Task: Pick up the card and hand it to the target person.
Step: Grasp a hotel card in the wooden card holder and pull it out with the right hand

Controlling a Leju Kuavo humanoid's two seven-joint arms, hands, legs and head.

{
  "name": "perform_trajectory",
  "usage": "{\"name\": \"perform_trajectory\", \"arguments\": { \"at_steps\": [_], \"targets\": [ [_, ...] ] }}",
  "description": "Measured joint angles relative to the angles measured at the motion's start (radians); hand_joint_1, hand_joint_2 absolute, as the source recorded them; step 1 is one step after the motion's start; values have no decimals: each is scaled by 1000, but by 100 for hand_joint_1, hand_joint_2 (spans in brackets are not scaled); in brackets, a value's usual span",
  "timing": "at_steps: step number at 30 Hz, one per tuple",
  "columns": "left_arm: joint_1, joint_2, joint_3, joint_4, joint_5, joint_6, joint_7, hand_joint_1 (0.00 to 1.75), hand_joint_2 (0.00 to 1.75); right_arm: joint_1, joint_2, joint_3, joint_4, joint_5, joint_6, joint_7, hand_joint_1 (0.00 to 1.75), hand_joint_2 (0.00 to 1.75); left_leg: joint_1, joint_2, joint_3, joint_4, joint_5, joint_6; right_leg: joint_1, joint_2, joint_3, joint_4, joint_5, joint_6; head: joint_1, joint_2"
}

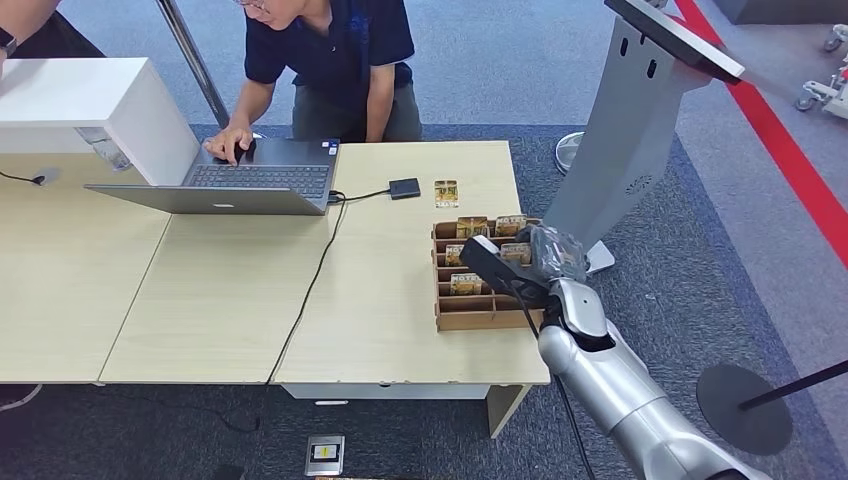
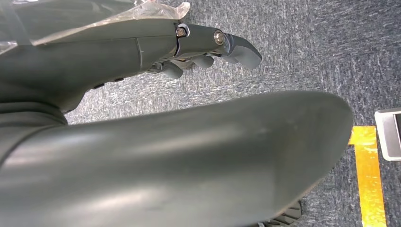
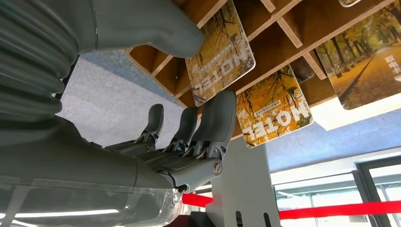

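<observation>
Right hand (image 1: 545, 255) is held over the wooden card rack (image 1: 480, 312), fingers spread, nothing gripped. Cards (image 3: 221, 54) sit in slots, partly hidden. Left hand (image 2: 198, 47) hangs empty, fingers loosely apart.

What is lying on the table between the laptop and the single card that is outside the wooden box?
In the head view, a small dark device on a black cable lies between the laptop and the loose card; otherwise bare table.

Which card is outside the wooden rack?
The lone card lying flat on the table, just beyond the wooden rack near the small black box. The other cards stand in rack slots.
</observation>
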Motion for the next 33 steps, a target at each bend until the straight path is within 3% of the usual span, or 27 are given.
{"name": "perform_trajectory", "arguments": {
  "at_steps": [33],
  "targets": [
    [-4,0,0,0,-8,-5,5,0,175,-8,3,3,3,-7,6,-21,171,175,0,0,0,0,0,0,0,0,0,0,0,0,1,0]
  ]
}}
